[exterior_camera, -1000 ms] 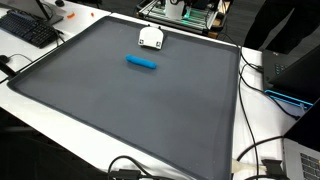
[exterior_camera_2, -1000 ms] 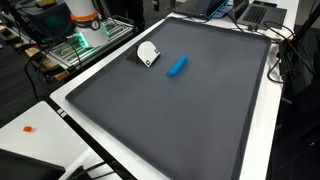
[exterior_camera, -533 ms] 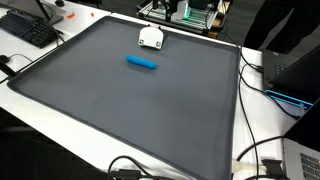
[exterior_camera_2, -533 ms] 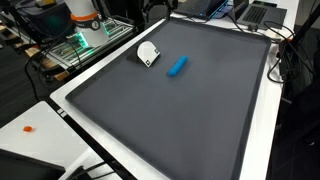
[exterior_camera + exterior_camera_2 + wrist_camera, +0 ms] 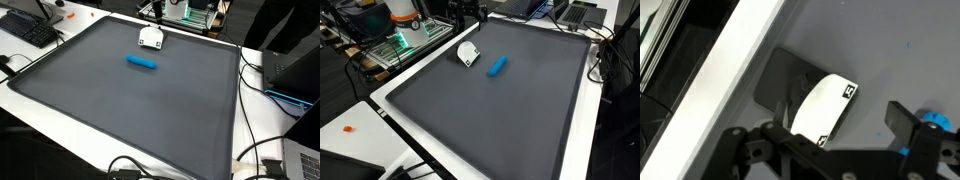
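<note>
A small white curved object with black square markers (image 5: 151,38) (image 5: 468,53) lies near the far edge of a dark grey mat (image 5: 130,110) (image 5: 510,120). A blue cylinder (image 5: 142,62) (image 5: 497,66) lies on the mat close beside it. My gripper (image 5: 160,10) (image 5: 468,12) hangs above the mat's edge near the white object. In the wrist view my gripper (image 5: 845,122) is open and empty, with the white object (image 5: 830,100) below and between its fingers. The blue cylinder (image 5: 934,120) shows at the right edge.
The mat lies on a white table (image 5: 60,110) (image 5: 360,120). A keyboard (image 5: 30,28) sits at one corner, and cables (image 5: 262,160) and a black box (image 5: 295,65) at another. Laptops (image 5: 575,12), a green-lit board (image 5: 405,40) and a small orange item (image 5: 348,128) surround the table.
My gripper has come further into view at the top of both exterior views, closer to the white object. The white object and blue cylinder have not moved.
</note>
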`<state>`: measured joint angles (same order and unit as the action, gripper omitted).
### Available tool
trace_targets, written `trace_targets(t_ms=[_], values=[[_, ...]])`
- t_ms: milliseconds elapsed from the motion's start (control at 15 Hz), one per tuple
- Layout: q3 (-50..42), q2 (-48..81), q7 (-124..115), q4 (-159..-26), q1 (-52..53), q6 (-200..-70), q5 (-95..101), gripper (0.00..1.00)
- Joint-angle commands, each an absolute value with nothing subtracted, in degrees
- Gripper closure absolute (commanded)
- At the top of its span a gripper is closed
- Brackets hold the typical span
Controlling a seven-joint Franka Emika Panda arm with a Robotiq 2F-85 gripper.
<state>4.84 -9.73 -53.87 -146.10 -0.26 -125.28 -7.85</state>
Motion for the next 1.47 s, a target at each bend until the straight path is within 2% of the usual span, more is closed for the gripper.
trace_targets(t_ms=[0,467,1400], values=[[3.2,-9.8,-58.4,-148.9,-1.0,-126.8,-13.3,0.00],[2.0,-9.5,-58.2,-154.5,-0.5,-136.8,-25.2,0.00],[3.6,-6.9,-60.0,-158.0,-0.5,-148.9,-17.3,0.00]])
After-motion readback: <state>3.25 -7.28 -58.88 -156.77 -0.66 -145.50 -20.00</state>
